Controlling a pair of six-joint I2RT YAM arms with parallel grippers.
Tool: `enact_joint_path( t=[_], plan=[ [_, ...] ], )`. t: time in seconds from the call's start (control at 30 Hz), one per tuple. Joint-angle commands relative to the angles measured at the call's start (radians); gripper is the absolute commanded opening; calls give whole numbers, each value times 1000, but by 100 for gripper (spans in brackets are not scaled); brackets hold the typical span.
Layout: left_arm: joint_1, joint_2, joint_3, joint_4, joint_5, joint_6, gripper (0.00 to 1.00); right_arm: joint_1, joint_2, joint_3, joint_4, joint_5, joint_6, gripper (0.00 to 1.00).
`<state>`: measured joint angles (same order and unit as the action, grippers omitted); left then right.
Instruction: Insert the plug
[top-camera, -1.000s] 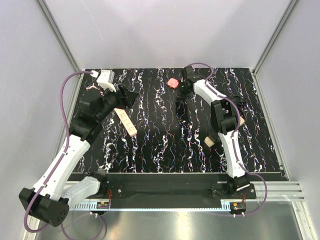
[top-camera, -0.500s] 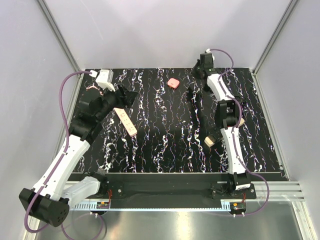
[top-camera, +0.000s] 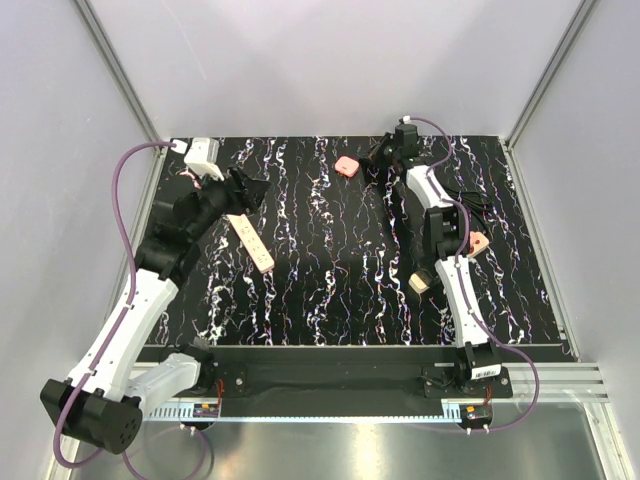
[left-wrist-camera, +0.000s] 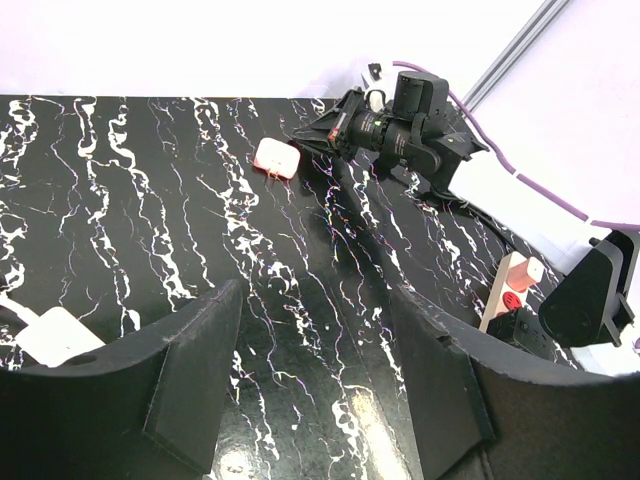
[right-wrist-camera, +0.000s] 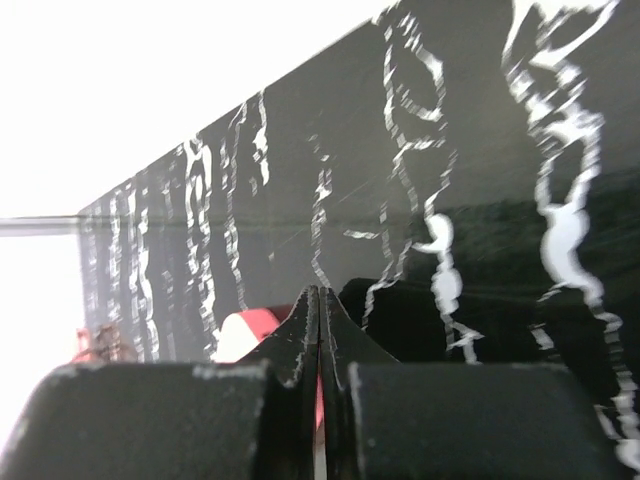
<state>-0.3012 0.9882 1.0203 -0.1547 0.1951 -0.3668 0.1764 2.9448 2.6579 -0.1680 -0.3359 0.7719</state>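
The plug (top-camera: 346, 165) is a small pinkish-red rounded piece lying on the black marbled mat near the far edge; it also shows in the left wrist view (left-wrist-camera: 277, 158). My right gripper (top-camera: 374, 158) is shut and empty, just right of the plug and apart from it. In the right wrist view the closed fingertips (right-wrist-camera: 318, 296) half hide the plug (right-wrist-camera: 238, 331) behind them. The beige strip (top-camera: 252, 243) lies at the left. My left gripper (top-camera: 254, 189) is open and empty above the strip's far end; its jaws stand wide apart (left-wrist-camera: 315, 290).
A small beige and pink piece (top-camera: 476, 243) and a beige block (top-camera: 421, 282) lie beside the right arm. In the left wrist view a beige and pink piece (left-wrist-camera: 515, 282) sits at the right and a white flat piece (left-wrist-camera: 50, 336) at the lower left.
The right gripper rose from beside the plug to the far edge, then came back down towards the plug. The left arm shifted slightly. The plug and the strip stayed put.
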Motion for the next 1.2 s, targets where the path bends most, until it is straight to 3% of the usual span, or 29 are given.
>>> enact_joint_path(
  t=[0.0,0.3,0.57,0.67,0.93,1.1,1.17],
  plan=[
    [8,-5,0,70,27,-6,66,26,8,5,38,-92,55,0],
    [22,-2,-3,72,32,0,66,136,-35,-18,-112,-195,-159,3],
    [96,39,-20,83,32,-5,68,267,-233,-344,-205,-194,-387,7],
    [96,92,4,43,0,49,69,305,-315,-459,-203,-161,-404,8],
    [94,415,185,-149,-22,178,71,341,-567,-706,-146,-131,-418,13],
    [96,597,328,-206,23,403,72,339,-823,-930,-68,-65,-385,25],
    [94,645,369,-203,110,474,71,340,-883,-1021,-19,-89,-352,32]
  ],
)
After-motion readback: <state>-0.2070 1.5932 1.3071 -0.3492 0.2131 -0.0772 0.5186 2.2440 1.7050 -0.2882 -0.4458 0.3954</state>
